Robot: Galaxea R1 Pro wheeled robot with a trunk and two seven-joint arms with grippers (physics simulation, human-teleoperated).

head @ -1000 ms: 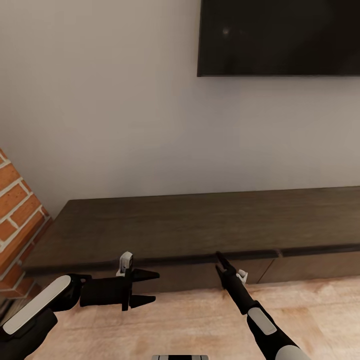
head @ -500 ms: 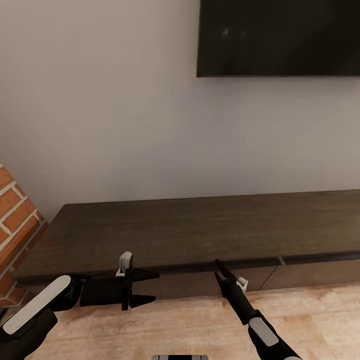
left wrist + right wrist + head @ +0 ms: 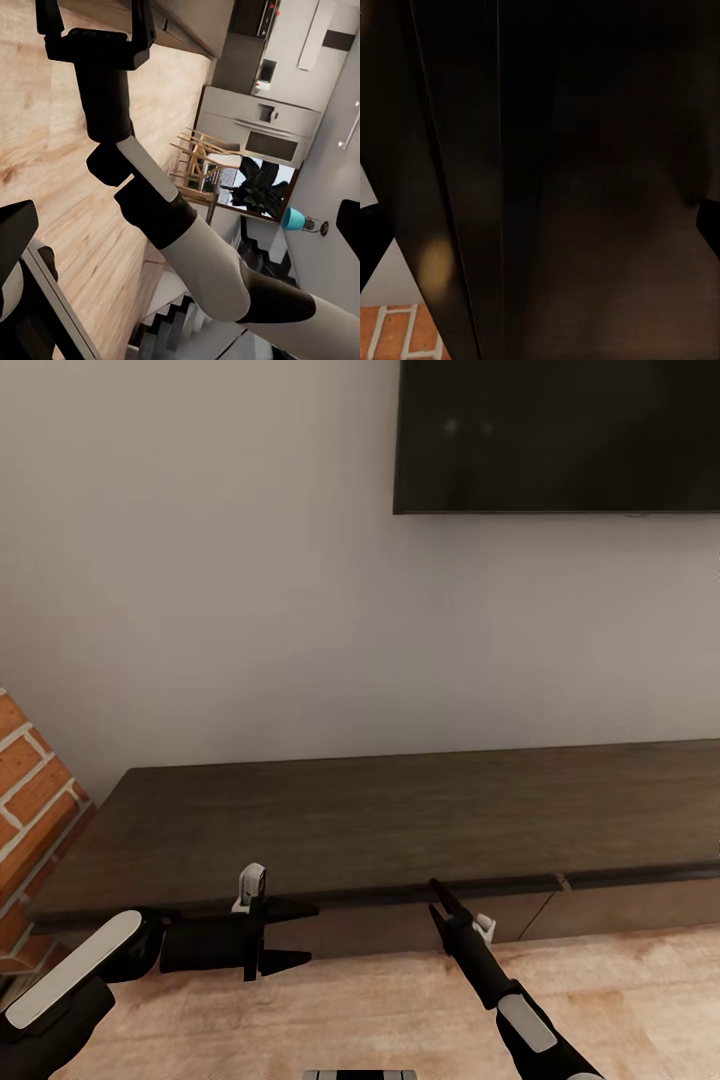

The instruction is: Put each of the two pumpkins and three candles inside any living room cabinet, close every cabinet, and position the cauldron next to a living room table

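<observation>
The cabinet [image 3: 400, 830] runs off the right edge of the head view, so its full length is cut off. The TV [image 3: 558, 435] is cropped at the top and right. The brick wall [image 3: 30, 780] shows as a corner at the left edge. The right pincer [image 3: 437, 887] points end-on at the cabinet's front edge; its fingers stand apart, open. In the right wrist view the cabinet [image 3: 585, 187] is a dark blur, perhaps its top.

Matt dark wood-grain cabinet [image 3: 400, 820]; pale wood-plank floor [image 3: 400, 1010].
</observation>
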